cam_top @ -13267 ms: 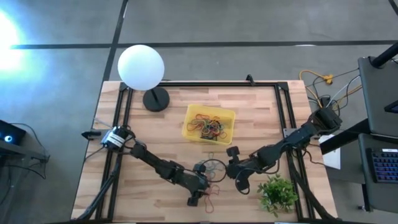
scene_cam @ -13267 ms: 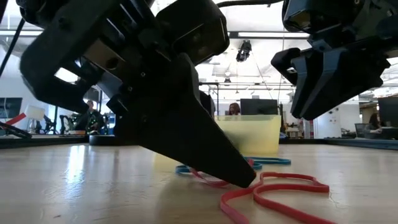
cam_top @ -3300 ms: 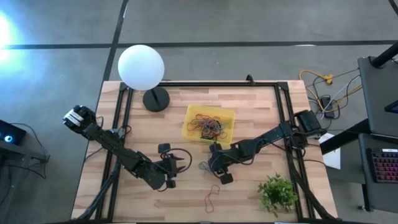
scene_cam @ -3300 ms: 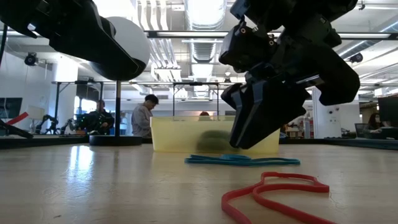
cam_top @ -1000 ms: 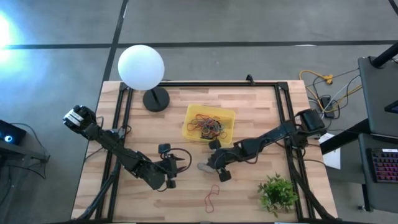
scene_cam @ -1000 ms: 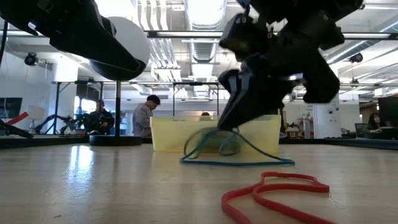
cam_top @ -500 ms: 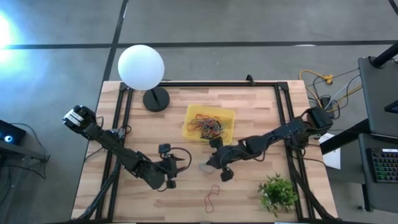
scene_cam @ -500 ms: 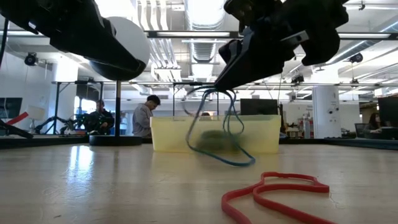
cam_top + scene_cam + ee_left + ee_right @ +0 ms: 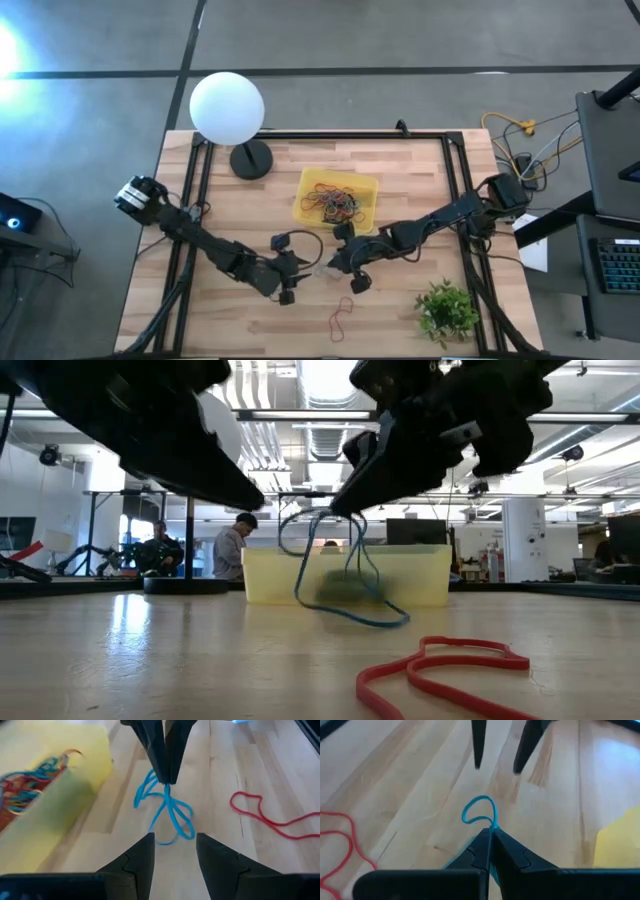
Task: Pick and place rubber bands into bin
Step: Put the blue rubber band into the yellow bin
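Note:
My right gripper (image 9: 332, 265) is near the table's middle, on the near side of the bin, shut on blue rubber bands (image 9: 170, 810). My left gripper (image 9: 172, 855) is part open and slants downward, its fingers pointing at those hanging bands from the table's left, a short way off. The bin (image 9: 310, 182), a yellow tray, holds a tangle of coloured rubber bands (image 9: 338, 203). A red rubber band (image 9: 340, 316) lies flat on the wood toward the near edge and shows in the low view (image 9: 440, 668). My right gripper pinches the blue rubber bands by their upper part (image 9: 166, 784) between its two fingertips (image 9: 482, 842), coming slanting down from the table's right. One small loop (image 9: 480, 810) sticks out past the fingertips. The rest hangs slack below (image 9: 345, 585), its lowest loop (image 9: 390, 618) close to the table top.
A white globe lamp (image 9: 227, 108) stands at the far left corner. A small green plant (image 9: 445, 310) sits at the near right. A black frame runs along the table's edges. People sit in the room beyond the table.
My right gripper has risen with the blue bands, which lay partly on the table a second ago and now hang below its fingertips. My left gripper has moved toward the table's right, closer to the hanging bands.

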